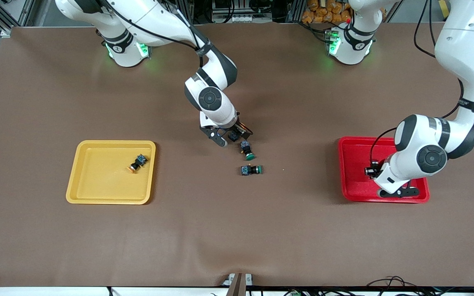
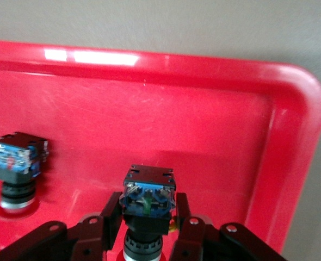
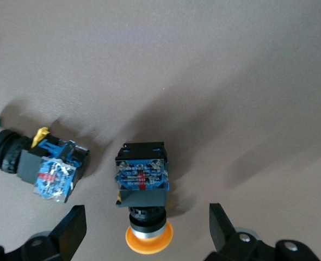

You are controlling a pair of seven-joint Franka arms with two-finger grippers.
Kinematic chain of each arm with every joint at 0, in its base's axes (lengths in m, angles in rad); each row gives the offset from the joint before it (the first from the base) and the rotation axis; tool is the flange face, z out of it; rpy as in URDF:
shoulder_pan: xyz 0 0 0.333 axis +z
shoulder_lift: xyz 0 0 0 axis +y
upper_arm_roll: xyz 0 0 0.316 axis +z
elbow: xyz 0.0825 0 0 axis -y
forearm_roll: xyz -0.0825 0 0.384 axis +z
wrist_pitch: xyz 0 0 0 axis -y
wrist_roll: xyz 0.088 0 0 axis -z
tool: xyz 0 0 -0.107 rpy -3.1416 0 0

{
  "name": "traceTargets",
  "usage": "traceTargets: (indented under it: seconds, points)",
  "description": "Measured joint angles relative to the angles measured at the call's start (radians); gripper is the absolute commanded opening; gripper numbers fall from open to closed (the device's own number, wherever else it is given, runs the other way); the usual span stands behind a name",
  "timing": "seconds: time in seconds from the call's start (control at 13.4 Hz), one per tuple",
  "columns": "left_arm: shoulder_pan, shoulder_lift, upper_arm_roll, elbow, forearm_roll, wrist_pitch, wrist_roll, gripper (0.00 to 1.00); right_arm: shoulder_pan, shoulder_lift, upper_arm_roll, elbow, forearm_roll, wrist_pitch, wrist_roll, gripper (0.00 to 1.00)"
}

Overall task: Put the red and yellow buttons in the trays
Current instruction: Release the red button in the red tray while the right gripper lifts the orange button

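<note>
My right gripper [image 1: 233, 137] is open, low over the table's middle. Its fingers straddle a yellow-capped button [image 3: 142, 182], which lies on the table [image 1: 233, 137] and is not gripped. Another yellow button [image 1: 137, 162] lies in the yellow tray [image 1: 97, 181] toward the right arm's end. My left gripper [image 1: 372, 170] is low inside the red tray [image 1: 356, 152], shut on a red-capped button [image 2: 148, 190] held cap down. A second like button [image 2: 17, 166] stands on the red tray's floor [image 2: 204, 109] beside it.
Two green-capped buttons lie on the table nearer the front camera than my right gripper: one [image 1: 246, 150] close beside it, also in the right wrist view [image 3: 35, 157], and one [image 1: 251, 169] a little nearer still.
</note>
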State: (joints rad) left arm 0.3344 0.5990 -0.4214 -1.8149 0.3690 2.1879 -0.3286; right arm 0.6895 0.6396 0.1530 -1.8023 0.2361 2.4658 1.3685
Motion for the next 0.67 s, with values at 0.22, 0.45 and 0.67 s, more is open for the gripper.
traceTargets:
  seconds: [0.22, 0.45, 0.67]
  points:
    - [0.01, 0.04, 0.003, -0.01, 0.001, 0.031, 0.0, 0.4, 0.004, 0.015, 0.001, 0.0, 0.0, 0.03, 0.004, 0.49]
    - [0.016, 0.047, 0.005, -0.009, 0.018, 0.038, 0.0, 0.97, 0.009, 0.023, 0.001, 0.0, -0.003, 0.034, 0.005, 0.05]
    - [0.018, 0.042, 0.004, -0.002, 0.024, 0.046, 0.0, 1.0, 0.01, 0.023, 0.0, 0.004, -0.003, 0.035, 0.005, 0.0]
